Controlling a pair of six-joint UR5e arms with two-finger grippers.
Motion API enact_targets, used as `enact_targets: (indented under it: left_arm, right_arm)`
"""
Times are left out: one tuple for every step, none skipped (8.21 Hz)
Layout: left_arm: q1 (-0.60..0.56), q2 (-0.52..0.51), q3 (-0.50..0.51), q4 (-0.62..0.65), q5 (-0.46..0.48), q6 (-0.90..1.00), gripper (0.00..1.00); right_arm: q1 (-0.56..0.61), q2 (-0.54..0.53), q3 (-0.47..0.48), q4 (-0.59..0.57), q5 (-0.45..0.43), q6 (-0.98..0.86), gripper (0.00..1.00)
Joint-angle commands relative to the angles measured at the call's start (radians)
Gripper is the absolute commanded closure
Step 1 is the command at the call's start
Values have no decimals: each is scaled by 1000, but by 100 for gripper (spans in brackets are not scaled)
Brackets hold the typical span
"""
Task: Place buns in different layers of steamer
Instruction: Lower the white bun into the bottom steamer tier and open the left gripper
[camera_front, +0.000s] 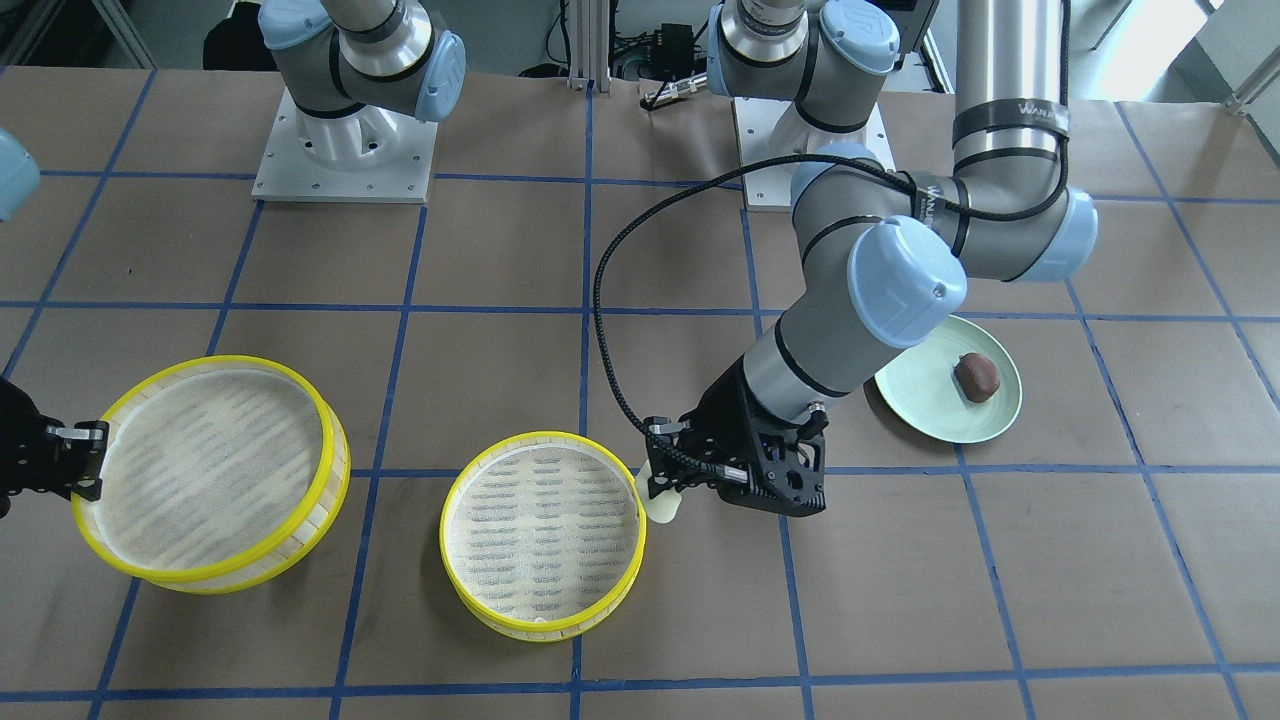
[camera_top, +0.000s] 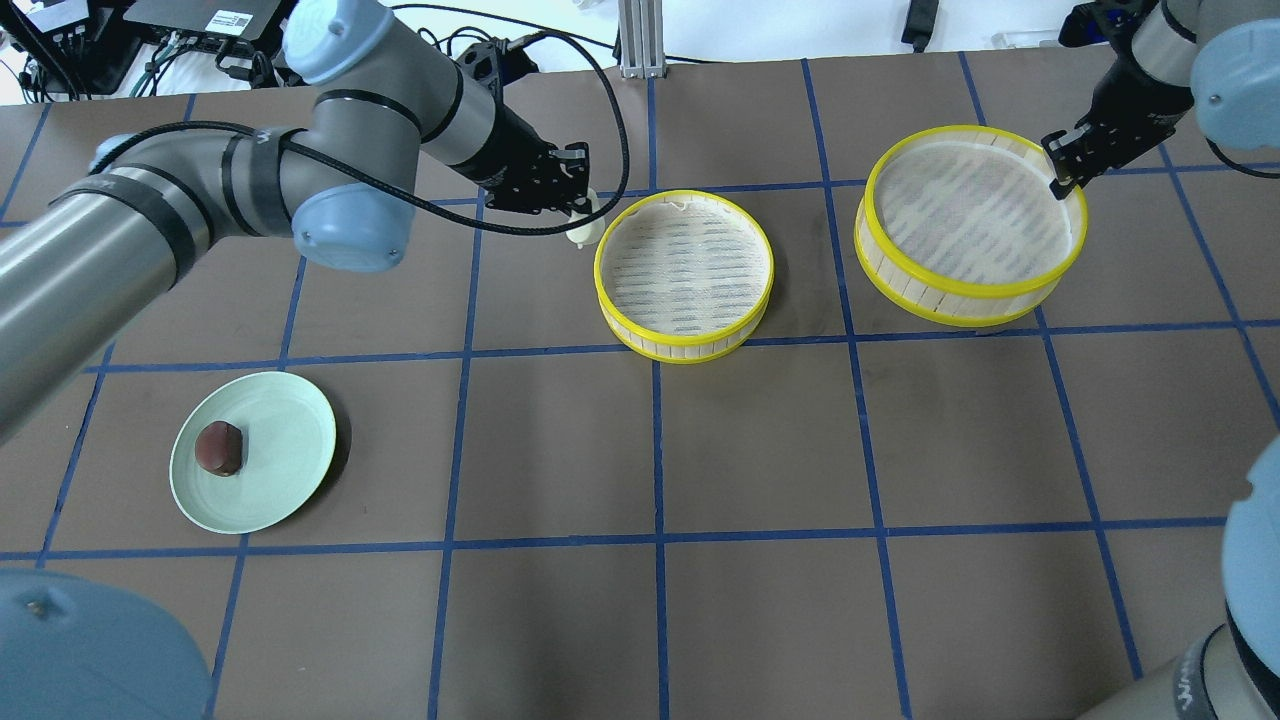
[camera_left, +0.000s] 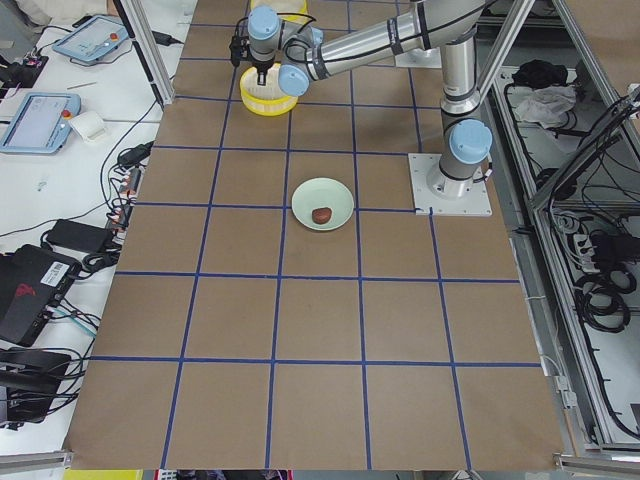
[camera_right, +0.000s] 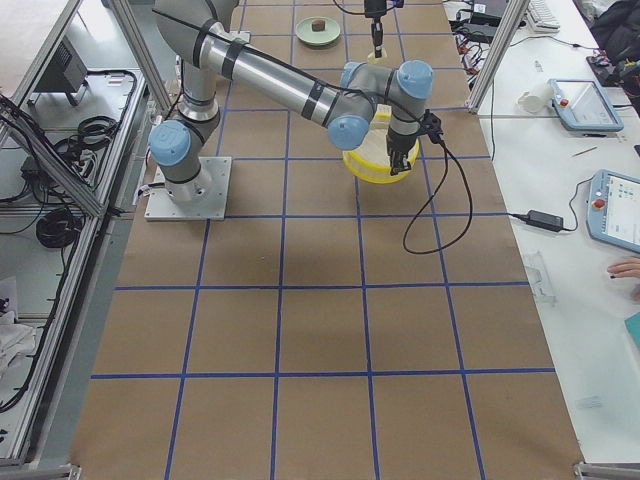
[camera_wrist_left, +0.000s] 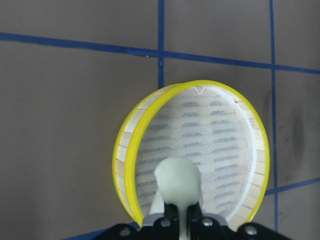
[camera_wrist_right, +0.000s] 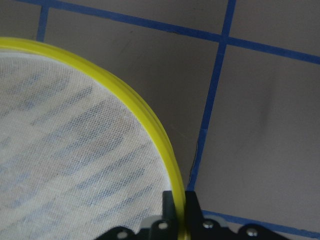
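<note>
My left gripper (camera_front: 660, 487) is shut on the cream-white bun (camera_front: 663, 505) and holds it just outside the near rim of the middle steamer layer (camera_front: 540, 530), whose mesh floor is bare. The left wrist view shows the bun (camera_wrist_left: 177, 182) between the fingers, over that layer's rim (camera_wrist_left: 131, 150). My right gripper (camera_top: 1063, 172) is shut on the yellow rim of the second steamer layer (camera_top: 965, 215), also bare; the right wrist view shows the rim (camera_wrist_right: 150, 125) between the jaws. The dark reddish-brown bun (camera_top: 219, 447) lies on the mint-green plate (camera_top: 285, 450).
The table is brown paper with a blue tape grid. The two arm bases (camera_front: 345, 150) stand at the robot's edge. A black cable (camera_front: 610, 330) loops from the left arm's wrist above the middle layer.
</note>
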Motion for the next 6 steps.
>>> enact_targets:
  left_arm:
    - [-90,-82,8,84,-26,-122,100]
    - [-98,-99,10,99,-48,-126,100]
    - [-100,-108,9,108,-49,-129,100]
    - [-103,-143,8,124,-49,-137,99]
    - [-104,-166,8,147,-49,-147,81]
    - [-104,-167,10,147,-50,-153,43]
  right_arm:
    - [0,0,5,0,3,6,100]
    - [0,0,5,0,3,4,100]
    - [0,0,5,0,2,6,100]
    - [0,0,5,0,3,4,100]
    - [0,0,5,0,5,4,100]
    - [0,0,5,0,5,6,100]
